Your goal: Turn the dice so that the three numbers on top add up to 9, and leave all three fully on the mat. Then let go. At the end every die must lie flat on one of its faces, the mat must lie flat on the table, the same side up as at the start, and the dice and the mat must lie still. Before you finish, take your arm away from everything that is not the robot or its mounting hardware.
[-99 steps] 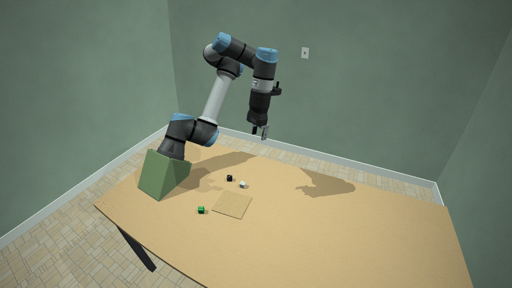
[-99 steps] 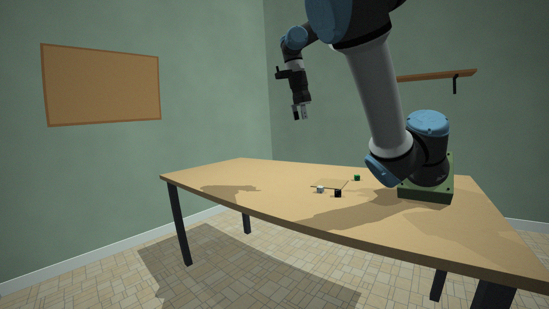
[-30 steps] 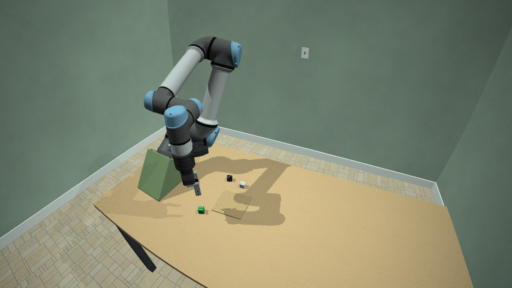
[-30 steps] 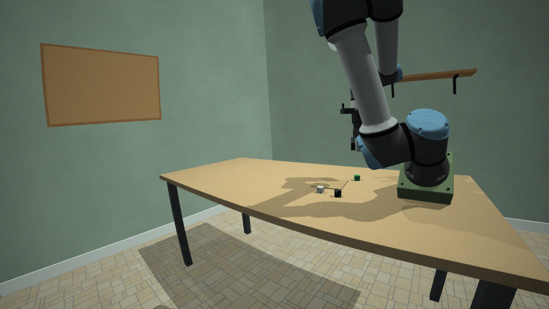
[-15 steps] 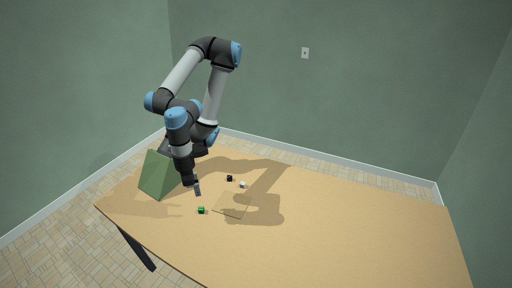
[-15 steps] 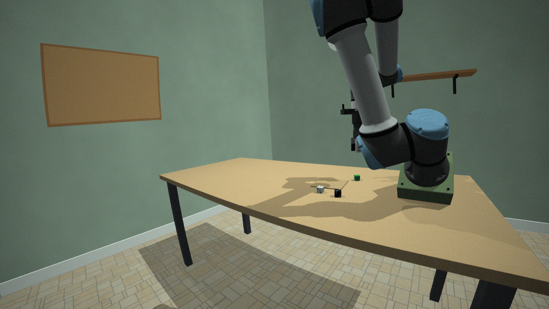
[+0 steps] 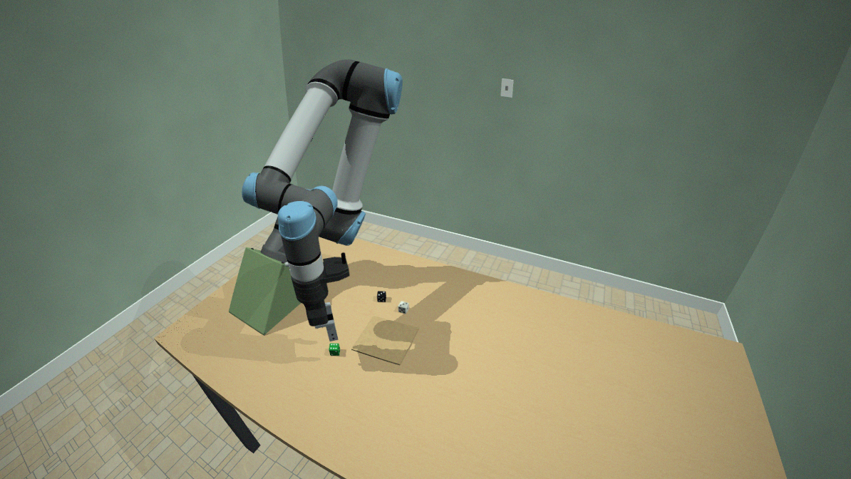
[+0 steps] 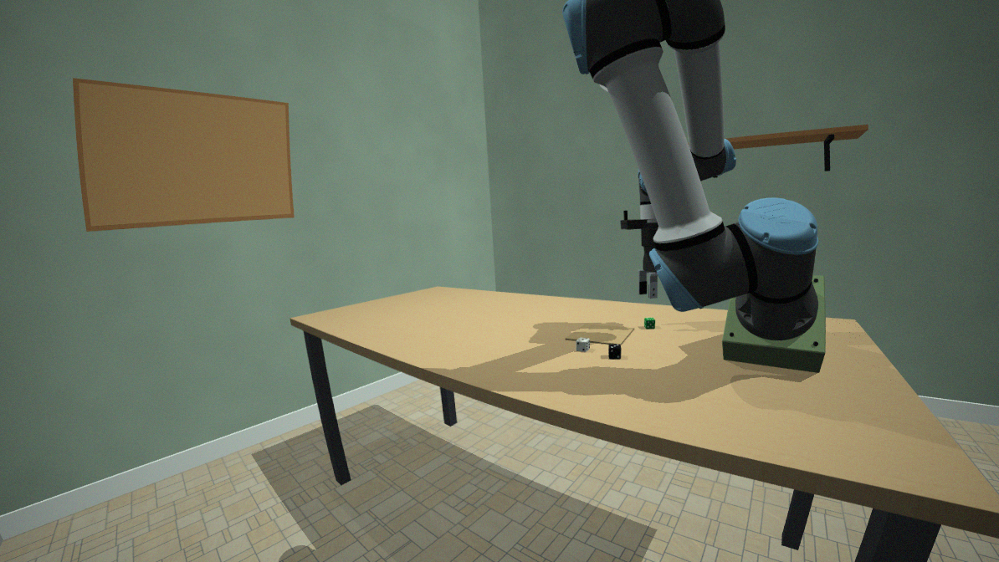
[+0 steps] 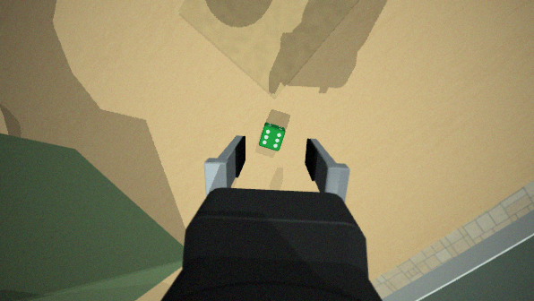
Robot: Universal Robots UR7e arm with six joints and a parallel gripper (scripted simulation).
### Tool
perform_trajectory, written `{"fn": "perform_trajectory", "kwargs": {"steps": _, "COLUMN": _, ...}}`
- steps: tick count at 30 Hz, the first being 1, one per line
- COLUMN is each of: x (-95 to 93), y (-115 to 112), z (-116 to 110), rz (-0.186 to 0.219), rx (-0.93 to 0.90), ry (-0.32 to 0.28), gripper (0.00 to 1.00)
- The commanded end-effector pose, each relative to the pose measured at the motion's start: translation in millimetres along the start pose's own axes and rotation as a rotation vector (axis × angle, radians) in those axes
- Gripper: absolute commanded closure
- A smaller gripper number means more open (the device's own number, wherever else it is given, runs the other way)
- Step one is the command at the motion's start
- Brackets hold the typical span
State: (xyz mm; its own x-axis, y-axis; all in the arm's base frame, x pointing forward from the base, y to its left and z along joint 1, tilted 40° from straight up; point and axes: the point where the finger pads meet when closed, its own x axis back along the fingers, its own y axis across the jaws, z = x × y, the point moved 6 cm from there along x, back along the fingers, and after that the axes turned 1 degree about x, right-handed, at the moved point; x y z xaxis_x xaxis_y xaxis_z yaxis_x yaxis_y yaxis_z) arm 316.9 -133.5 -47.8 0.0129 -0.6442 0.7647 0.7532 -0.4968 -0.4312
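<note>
Wrist view: open jaws above green die [image 9: 271, 136] showing six.
</note>
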Motion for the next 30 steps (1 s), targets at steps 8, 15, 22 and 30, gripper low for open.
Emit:
{"fn": "perform_trajectory", "kwargs": {"steps": 8, "x": -47.3, "y": 4, "z": -1, "rz": -0.004, "rx": 0.0, "ry": -0.001, "gripper": 0.0}}
{"fn": "perform_trajectory", "kwargs": {"steps": 15, "x": -49.0, "y": 4, "z": -1, "rz": -0.004, "rx": 0.0, "ry": -0.001, "gripper": 0.0}}
{"fn": "perform_trajectory", "kwargs": {"steps": 22, "x": -49.0, "y": 4, "z": -1, "rz": -0.004, "rx": 0.0, "ry": -0.001, "gripper": 0.0}}
{"fn": "perform_trajectory", "kwargs": {"steps": 30, "x": -49.0, "y": 4, "z": -1, "rz": -0.004, "rx": 0.0, "ry": -0.001, "gripper": 0.0}}
